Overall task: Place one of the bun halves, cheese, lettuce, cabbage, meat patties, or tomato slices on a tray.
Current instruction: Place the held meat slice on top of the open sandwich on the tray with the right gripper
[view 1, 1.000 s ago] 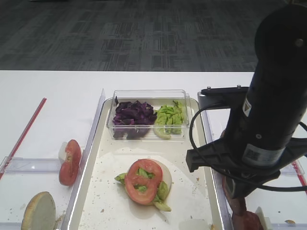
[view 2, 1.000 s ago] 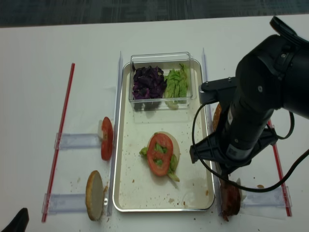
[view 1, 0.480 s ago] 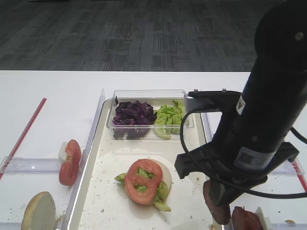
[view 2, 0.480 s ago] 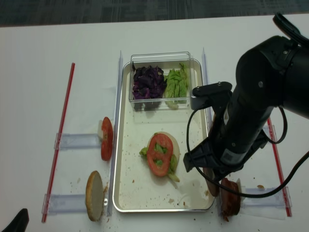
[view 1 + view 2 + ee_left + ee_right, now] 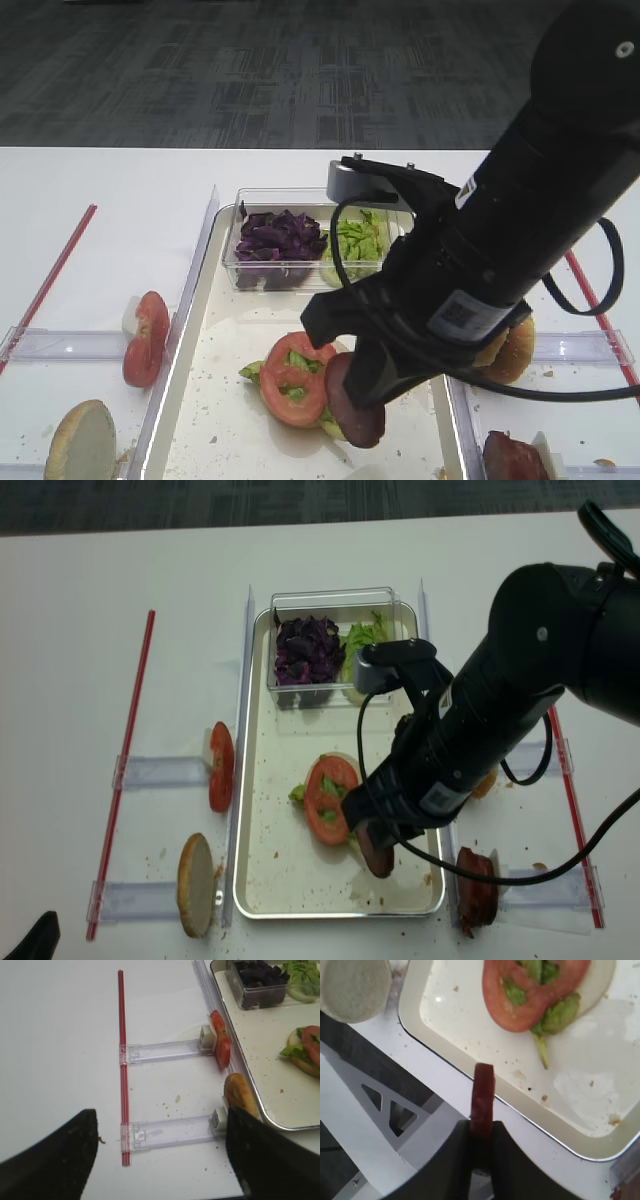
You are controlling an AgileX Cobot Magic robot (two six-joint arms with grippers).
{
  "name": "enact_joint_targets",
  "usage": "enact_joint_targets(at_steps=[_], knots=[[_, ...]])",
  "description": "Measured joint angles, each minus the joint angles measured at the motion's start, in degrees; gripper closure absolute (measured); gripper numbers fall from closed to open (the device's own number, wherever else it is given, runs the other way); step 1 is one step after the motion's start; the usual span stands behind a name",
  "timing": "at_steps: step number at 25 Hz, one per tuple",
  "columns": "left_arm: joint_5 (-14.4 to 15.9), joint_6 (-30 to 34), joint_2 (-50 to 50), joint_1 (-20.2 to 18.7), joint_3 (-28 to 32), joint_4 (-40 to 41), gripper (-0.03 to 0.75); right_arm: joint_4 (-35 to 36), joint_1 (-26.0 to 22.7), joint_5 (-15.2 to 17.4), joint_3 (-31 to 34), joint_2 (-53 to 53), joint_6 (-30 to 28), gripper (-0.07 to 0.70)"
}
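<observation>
Right gripper (image 5: 481,1132) clenched on a meat patty (image 5: 482,1096), held on edge above the tray (image 5: 200,380). The right wrist view alone shows the grip: the patty appears as a thin dark-red strip, its flat faces pressed between the two fingers, its long axis running straight out from the jaws toward the tray's rim. The two high views show instead the patty's round face (image 5: 355,402), hanging beside the stack on the tray floor, on the side away from the clear box (image 5: 332,648). That stack is a tomato slice (image 5: 298,377) on lettuce (image 5: 336,400) over a pale bun half (image 5: 358,785).

The box, at one end of the tray, holds purple cabbage (image 5: 278,238) and more lettuce. Both high views show a second patty (image 5: 476,897) outside the tray's right rim. The left wrist view shows what lies off the tray's left rim: tomato slices (image 5: 221,1040) and a bun half (image 5: 240,1096) standing on edge against clear holders, and a red strip (image 5: 123,1060). The left gripper's dark fingers (image 5: 57,1160) frame that view; it is open and empty.
</observation>
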Motion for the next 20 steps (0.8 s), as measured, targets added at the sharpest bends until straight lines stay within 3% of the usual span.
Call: enact_joint_targets(at_steps=[7,13,17,20], knots=[[0.0,0.0,0.0,0.0,0.0,0.0,0.223,8.4,0.0,-5.6,0.0,0.0,-6.5,0.498],[0.0,0.0,0.0,0.0,0.0,0.0,0.223,10.4,0.0,-6.7,0.2,0.0,-7.5,0.498],[0.0,0.0,0.0,0.0,0.0,0.0,0.223,13.4,0.0,-8.7,3.3,0.0,-8.9,0.498],[0.0,0.0,0.0,0.0,0.0,0.0,0.223,19.2,0.0,-11.2,6.2,0.0,-14.4,0.498]])
